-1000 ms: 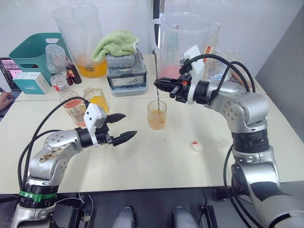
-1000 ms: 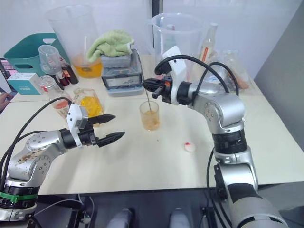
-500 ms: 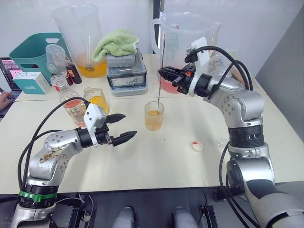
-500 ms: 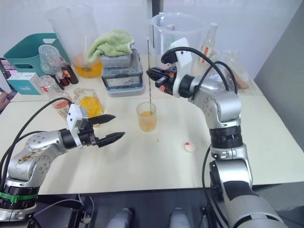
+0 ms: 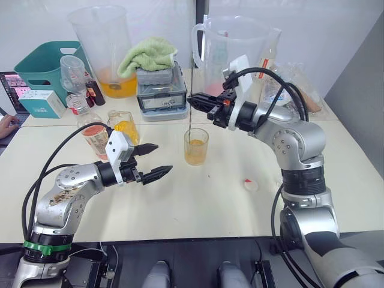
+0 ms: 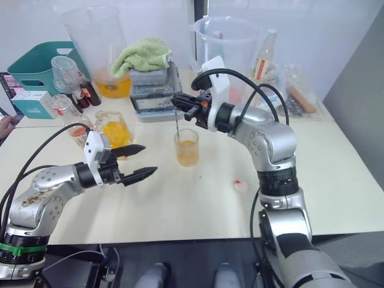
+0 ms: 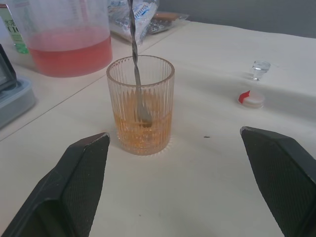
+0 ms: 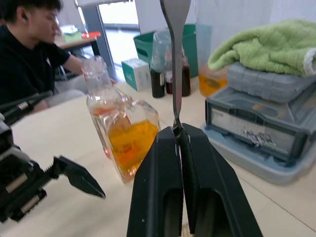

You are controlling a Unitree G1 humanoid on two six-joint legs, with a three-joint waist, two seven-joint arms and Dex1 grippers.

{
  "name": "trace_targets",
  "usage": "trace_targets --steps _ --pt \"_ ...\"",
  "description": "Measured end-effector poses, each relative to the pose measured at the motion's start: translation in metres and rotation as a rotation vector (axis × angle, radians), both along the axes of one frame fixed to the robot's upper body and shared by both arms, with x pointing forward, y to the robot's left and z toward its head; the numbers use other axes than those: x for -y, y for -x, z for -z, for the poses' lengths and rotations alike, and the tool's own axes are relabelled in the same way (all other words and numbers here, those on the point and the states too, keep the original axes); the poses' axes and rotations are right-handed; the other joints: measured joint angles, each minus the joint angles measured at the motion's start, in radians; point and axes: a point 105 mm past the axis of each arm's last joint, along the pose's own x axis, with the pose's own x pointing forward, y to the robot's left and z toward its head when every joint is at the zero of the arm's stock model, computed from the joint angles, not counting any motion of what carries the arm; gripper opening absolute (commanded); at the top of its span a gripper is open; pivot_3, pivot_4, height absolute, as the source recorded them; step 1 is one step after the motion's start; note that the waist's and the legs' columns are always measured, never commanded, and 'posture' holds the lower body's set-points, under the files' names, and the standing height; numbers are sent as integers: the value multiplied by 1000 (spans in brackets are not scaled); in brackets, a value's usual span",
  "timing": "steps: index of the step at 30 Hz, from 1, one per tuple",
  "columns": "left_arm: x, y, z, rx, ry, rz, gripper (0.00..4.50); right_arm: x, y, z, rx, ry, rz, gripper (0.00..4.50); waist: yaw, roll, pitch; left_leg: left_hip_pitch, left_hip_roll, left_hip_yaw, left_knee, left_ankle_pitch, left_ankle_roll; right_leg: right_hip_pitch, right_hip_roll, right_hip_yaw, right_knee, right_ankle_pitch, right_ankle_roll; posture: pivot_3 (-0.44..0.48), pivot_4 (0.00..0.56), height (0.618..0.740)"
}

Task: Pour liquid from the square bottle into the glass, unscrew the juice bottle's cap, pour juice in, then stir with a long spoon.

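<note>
Since half a second ago the right gripper (image 5: 194, 102) has swung back toward the robot's left and risen a little, so the long spoon (image 7: 137, 69) pinched between its closed fingers now leans into the glass (image 5: 196, 146) with its bowl sunk in the shallow orange liquid. The left gripper (image 5: 152, 162) has not moved; it hangs over the table (image 5: 198, 204) left of the glass, fingers spread wide and holding nothing. Behind that gripper stand the square bottle (image 5: 123, 126), yellow-orange liquid inside, and the juice bottle (image 5: 91, 131), uncapped with pink juice low in it. The cap (image 5: 251, 185) lies on the table right of the glass. A big pitcher (image 5: 231, 51) holding pink liquid stands behind the right gripper.
</note>
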Motion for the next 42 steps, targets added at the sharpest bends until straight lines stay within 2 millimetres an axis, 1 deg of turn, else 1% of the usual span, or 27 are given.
trace_targets --steps 4,7,10,13,21,24,26,28,30,31,32,34,36,38,40,42 --pt "0 0 0 0 0 0 4487 5 -2 0 10 20 18 0 -1 0 0 0 0 0 0 0 0 0 0 0 0 0 0 0 150 740" --pt "0 0 0 0 0 0 4487 10 -3 -4 22 34 36 0 -1 0 0 0 0 0 0 0 0 0 0 0 0 0 0 0 150 740" --pt "0 0 0 0 0 -1 4487 7 -2 -16 55 24 33 0 -1 0 0 0 0 0 0 0 0 0 0 0 0 0 0 0 150 740" --pt "0 0 0 0 0 -1 4487 7 -1 -23 66 -7 32 0 -1 0 0 0 0 0 0 0 0 0 0 0 0 0 0 0 150 740" --pt "0 0 0 0 1 -5 4487 3 8 -25 63 -30 0 0 -1 0 0 0 0 0 0 0 0 0 0 0 0 0 0 0 150 740" --pt "-2 1 3 -11 -6 -6 4487 11 12 -32 51 -68 5 0 -1 0 0 0 0 0 0 0 0 0 0 0 0 0 0 0 150 740" --pt "-7 4 8 -29 -10 -15 4487 23 15 -40 32 -122 15 0 0 0 0 0 0 0 0 0 0 0 0 0 0 0 0 0 150 740" --pt "-15 7 13 -43 -7 -38 4487 37 24 -57 22 -201 9 0 1 0 0 0 0 0 -1 0 0 0 0 0 0 0 0 0 150 740" --pt "-20 9 15 -43 -2 -54 4487 44 35 -70 26 -236 -10 0 0 0 0 0 0 0 -1 0 0 0 0 0 0 0 0 0 150 740" --pt "-23 10 15 -35 0 -64 4487 46 41 -73 13 -238 -20 0 -1 0 0 0 0 0 -1 0 0 0 0 0 0 0 0 0 150 740" --pt "-26 12 14 -22 0 -75 4487 49 45 -71 -15 -228 -21 0 -1 0 0 0 1 0 -1 0 0 0 0 0 0 0 0 0 150 740" --pt "-30 18 15 -10 -5 -87 4487 53 46 -64 -78 -209 -6 0 0 0 0 0 1 1 -1 0 0 0 0 0 0 0 0 0 150 740" --pt "-35 26 20 -11 -18 -94 4487 61 46 -53 -158 -169 26 0 2 0 0 0 0 1 -1 0 0 0 0 1 0 0 0 0 150 740" --pt "-42 33 23 -12 -22 -108 4487 74 46 -40 -244 -114 80 0 3 0 0 -1 0 1 -1 0 0 -1 0 1 0 0 0 0 150 740" --pt "-46 36 23 4 -25 -113 4487 81 47 -30 -302 -67 103 0 6 0 0 -1 0 1 -1 0 0 0 0 1 -1 0 0 0 150 740" --pt "-47 39 21 26 -28 -112 4487 89 46 -13 -391 -5 126 0 11 0 0 -1 0 1 0 0 1 0 0 1 -2 0 0 0 150 740"
